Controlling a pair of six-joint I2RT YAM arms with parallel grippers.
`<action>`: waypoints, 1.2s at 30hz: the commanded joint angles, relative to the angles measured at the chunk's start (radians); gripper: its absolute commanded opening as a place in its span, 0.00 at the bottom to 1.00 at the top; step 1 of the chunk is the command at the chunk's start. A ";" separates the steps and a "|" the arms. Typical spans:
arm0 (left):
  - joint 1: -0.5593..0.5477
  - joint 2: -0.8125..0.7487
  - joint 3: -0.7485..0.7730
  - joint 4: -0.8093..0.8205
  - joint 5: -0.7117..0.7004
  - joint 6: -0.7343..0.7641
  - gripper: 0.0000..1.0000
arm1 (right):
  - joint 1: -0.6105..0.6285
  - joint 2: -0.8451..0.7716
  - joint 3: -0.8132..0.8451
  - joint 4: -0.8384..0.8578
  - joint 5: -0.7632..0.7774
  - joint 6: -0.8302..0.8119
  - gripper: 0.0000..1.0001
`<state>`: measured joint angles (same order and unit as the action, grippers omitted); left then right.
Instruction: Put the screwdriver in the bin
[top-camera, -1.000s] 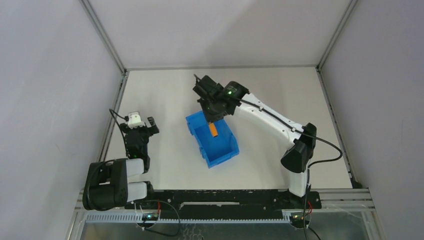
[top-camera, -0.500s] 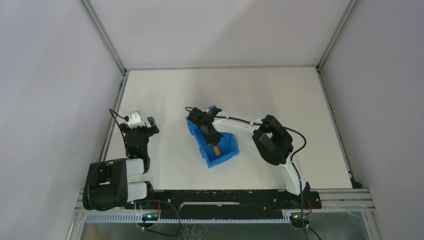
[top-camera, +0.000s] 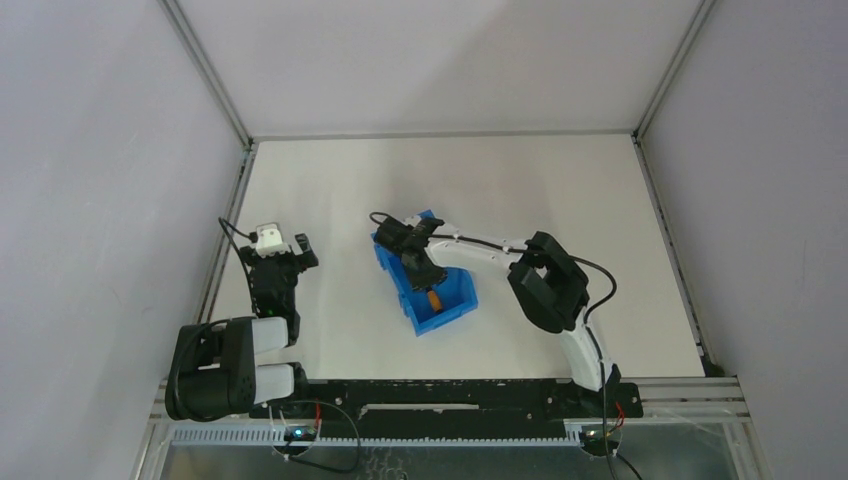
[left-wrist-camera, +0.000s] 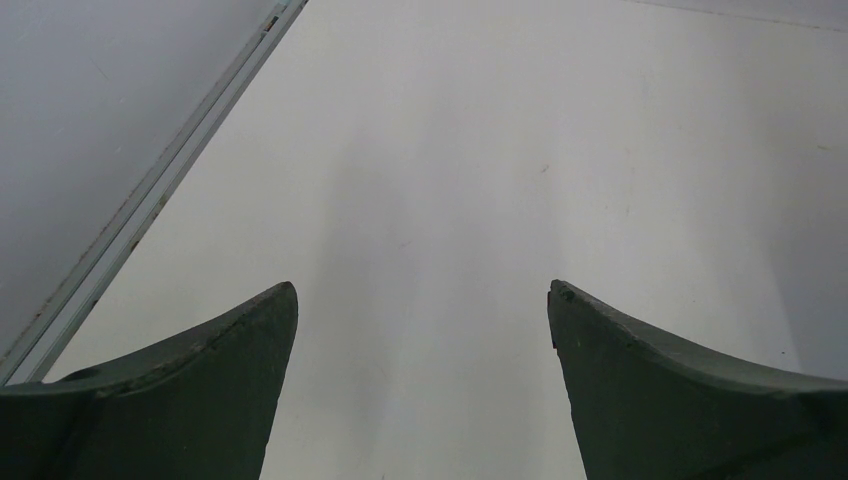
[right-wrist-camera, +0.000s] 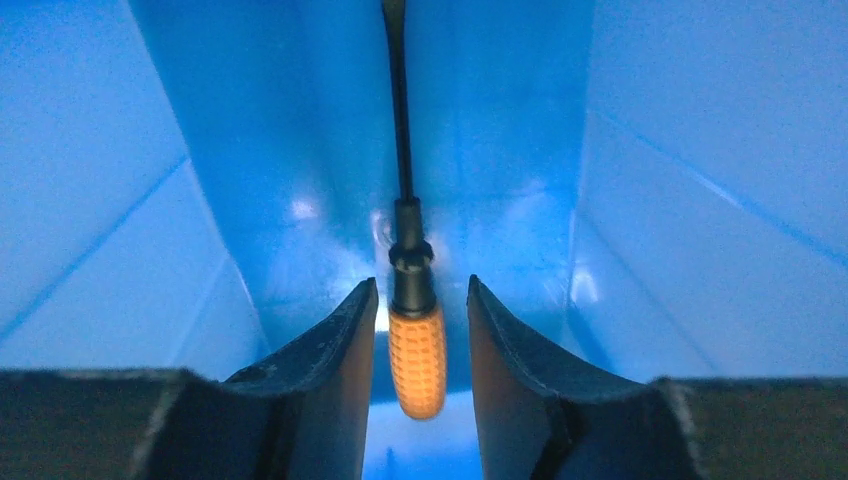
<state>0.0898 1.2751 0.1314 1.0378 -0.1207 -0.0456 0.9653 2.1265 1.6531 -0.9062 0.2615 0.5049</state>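
Observation:
The blue bin (top-camera: 455, 308) stands mid-table. My right gripper (top-camera: 414, 262) reaches down inside it. In the right wrist view the bin's walls (right-wrist-camera: 680, 170) fill the frame. The screwdriver (right-wrist-camera: 417, 355), with its orange handle and thin black shaft, lies between my right gripper's (right-wrist-camera: 420, 285) fingers. The jaws stand slightly apart, with a narrow gap on each side of the handle. From above, the orange handle (top-camera: 435, 299) shows in the bin's near end. My left gripper (top-camera: 283, 248) is open and empty over bare table at the left, as the left wrist view (left-wrist-camera: 423, 290) shows.
A metal frame rail (left-wrist-camera: 150, 200) runs along the table's left edge next to the left gripper. Grey walls enclose the table on three sides. The right arm's elbow (top-camera: 548, 280) hangs low to the right of the bin.
One second ago my right gripper held the screwdriver above the bin's far end. It has since dropped into the bin, and the elbow has folded down. Over the last half second it has hardly moved.

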 joint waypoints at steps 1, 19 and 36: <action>-0.003 -0.017 0.050 0.040 -0.004 0.009 1.00 | 0.027 -0.141 0.088 -0.061 0.077 -0.004 0.46; -0.003 -0.017 0.050 0.041 -0.003 0.009 1.00 | -0.090 -0.819 -0.129 0.158 0.245 -0.205 1.00; -0.003 -0.017 0.051 0.040 -0.003 0.010 1.00 | -0.440 -1.421 -1.155 0.670 0.223 -0.117 1.00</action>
<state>0.0898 1.2751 0.1314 1.0378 -0.1207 -0.0456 0.5346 0.7433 0.5869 -0.3634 0.4610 0.3443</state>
